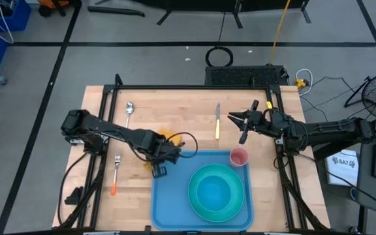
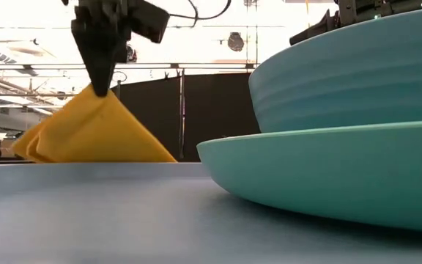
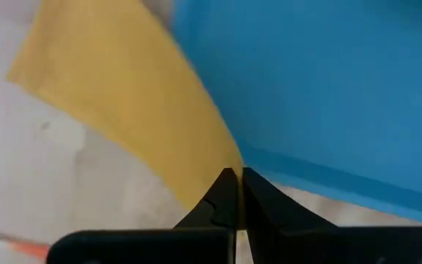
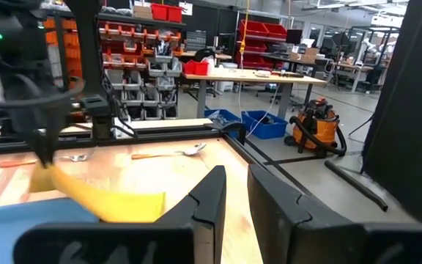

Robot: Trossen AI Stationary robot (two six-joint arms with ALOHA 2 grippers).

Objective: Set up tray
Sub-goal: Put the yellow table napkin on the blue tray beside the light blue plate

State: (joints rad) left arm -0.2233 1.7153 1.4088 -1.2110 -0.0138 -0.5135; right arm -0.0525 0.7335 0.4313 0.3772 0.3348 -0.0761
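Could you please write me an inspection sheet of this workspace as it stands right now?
Surface: wooden table, bare wood showing around the items.
Job's things: light-blue tray at the near edge holds a teal bowl on a teal plate and a pink cup; yellow napkin lifted beside the tray's left corner.
Clutter: spoon, knife and orange-handled fork lie on the wood outside the tray.
Grippers: left claw shut on the napkin; right claw slightly open, empty, above the table.
Cables: black cable coil on the floor.
Surroundings: shelving and workbenches beyond the table; no person seen.
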